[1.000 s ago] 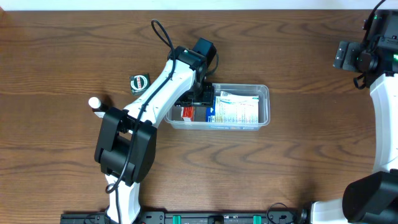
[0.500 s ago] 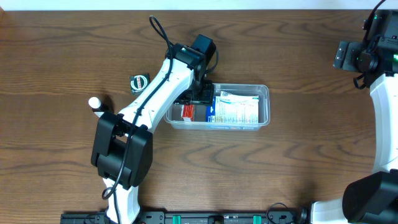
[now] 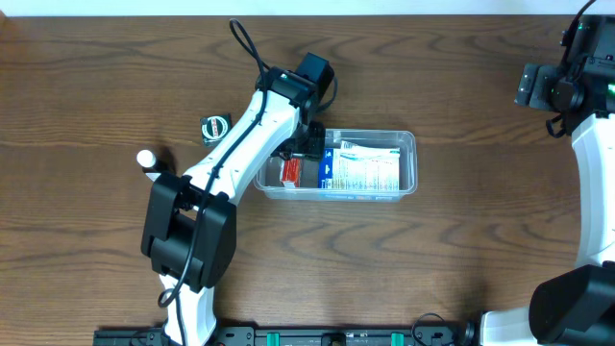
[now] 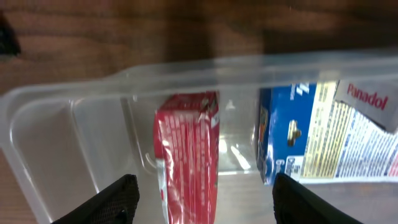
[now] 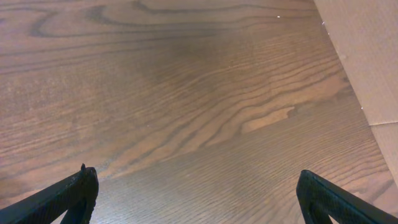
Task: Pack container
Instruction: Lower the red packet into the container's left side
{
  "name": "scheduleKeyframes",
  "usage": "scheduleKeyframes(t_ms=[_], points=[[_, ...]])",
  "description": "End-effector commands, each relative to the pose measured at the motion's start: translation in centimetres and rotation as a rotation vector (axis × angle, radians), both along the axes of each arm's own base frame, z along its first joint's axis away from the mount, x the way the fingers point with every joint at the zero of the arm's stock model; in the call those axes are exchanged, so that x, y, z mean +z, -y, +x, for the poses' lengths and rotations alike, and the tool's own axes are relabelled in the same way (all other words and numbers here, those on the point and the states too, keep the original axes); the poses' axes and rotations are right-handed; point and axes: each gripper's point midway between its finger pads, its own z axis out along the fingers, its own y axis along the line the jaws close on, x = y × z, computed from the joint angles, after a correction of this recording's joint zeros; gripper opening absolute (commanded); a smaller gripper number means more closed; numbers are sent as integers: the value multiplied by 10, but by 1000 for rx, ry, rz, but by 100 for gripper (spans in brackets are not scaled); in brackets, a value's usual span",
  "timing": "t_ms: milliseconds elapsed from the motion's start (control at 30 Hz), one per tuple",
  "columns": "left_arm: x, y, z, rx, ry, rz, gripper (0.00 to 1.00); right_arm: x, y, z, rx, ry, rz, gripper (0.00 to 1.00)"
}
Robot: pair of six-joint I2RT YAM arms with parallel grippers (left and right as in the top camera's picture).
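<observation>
The clear plastic container [image 3: 408, 163] lies mid-table and shows close up in the left wrist view [image 4: 56, 124]. Inside it lie a red packet [image 3: 289, 173], also in the left wrist view [image 4: 189, 149], and a blue and white medicine box [image 3: 363, 168], also in the left wrist view [image 4: 336, 137]. My left gripper [image 3: 306, 144] hangs over the container's left end. In the left wrist view its jaws [image 4: 202, 202] are open and apart on either side of the red packet, which lies loose on the container floor. My right gripper [image 5: 198, 193] is open and empty over bare table at the far right.
A small green and black roll [image 3: 215, 126] and a small white-capped object [image 3: 147, 160] lie left of the container. A pale cardboard surface [image 5: 367, 56] edges the table at the right of the right wrist view.
My left gripper is still over the container's left end. The red packet stays inside the container. The right arm has not moved.
</observation>
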Motion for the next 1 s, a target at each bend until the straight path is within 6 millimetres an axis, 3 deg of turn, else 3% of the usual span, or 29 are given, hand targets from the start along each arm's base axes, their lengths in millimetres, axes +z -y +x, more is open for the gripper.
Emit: scheduleKeyframes(t_ms=[0, 533, 733, 967], points=[[-12, -3, 7, -9, -6, 28, 70, -1, 3, -1, -18, 3, 8, 99], [-26, 2, 8, 28, -31, 17, 70, -1, 3, -1, -18, 3, 8, 99], [-25, 24, 3, 19, -65, -100, 70, -1, 3, -1, -18, 3, 8, 99], [-25, 31, 1, 15, -82, -138, 70, -1, 3, -1, -18, 3, 8, 99]])
